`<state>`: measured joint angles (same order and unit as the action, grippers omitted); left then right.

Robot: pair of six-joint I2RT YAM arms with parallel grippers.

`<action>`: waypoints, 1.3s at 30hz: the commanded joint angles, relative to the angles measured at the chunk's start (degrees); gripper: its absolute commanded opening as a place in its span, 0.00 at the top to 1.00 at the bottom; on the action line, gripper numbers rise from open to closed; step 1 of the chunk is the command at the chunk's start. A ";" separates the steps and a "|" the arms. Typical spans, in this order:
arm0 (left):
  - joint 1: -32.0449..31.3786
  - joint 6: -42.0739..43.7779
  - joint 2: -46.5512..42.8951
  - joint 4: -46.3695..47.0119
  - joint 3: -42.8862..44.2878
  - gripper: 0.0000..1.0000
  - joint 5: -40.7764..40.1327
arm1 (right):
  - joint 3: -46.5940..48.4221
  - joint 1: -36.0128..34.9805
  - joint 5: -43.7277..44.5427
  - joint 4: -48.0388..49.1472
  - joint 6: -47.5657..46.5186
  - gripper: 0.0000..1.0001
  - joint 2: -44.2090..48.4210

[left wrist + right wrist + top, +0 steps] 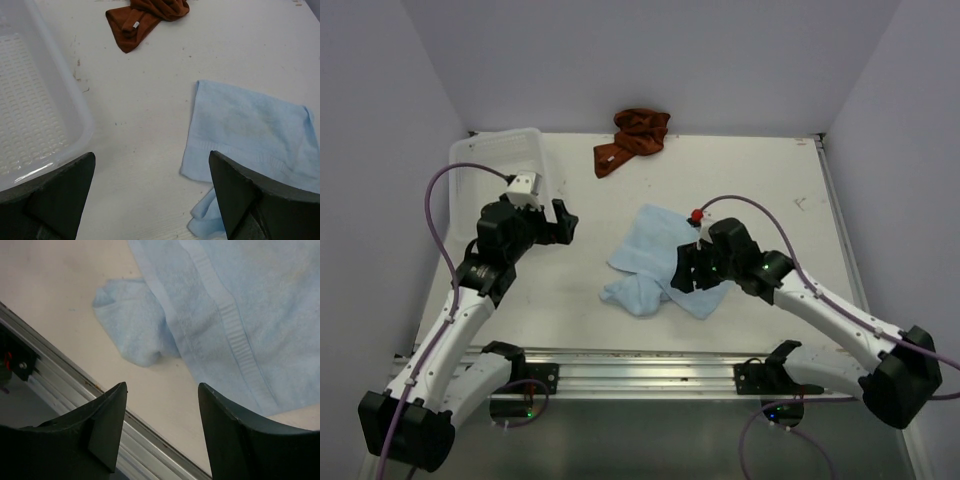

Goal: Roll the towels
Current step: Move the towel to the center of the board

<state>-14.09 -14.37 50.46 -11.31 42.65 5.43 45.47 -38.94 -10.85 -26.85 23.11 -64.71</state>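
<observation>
Neither is rolled: blue towel (pixel 655 255) mostly flat, rust towel (pixel 635 135) crumpled, left hand (pixel 151 155) and right hand (pixel 161 390) spread, empty.

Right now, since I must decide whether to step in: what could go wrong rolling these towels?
The blue towel is not flat: its near corner is bunched, so a roll may come out lopsided. That corner lies near the metal rail, where cloth might snag. The brown towel sits crumpled at the back wall, likely awkward to reach.
</observation>
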 commanded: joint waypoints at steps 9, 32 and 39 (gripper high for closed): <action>-1.03 -0.39 2.10 2.26 1.03 0.00 5.03 | 2.78 0.35 11.12 -1.00 -0.78 0.56 7.68; -0.94 -2.33 -11.96 -0.29 0.50 0.00 -23.53 | 31.59 -19.33 22.00 8.05 -14.06 0.56 -39.07; -0.85 -2.24 -11.43 -0.38 0.94 0.00 -20.64 | 41.09 -21.27 33.26 5.93 -14.24 0.55 -50.95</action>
<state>-14.81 -15.90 38.74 -11.77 42.54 -14.85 82.85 -60.64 14.57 -20.16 9.93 -114.54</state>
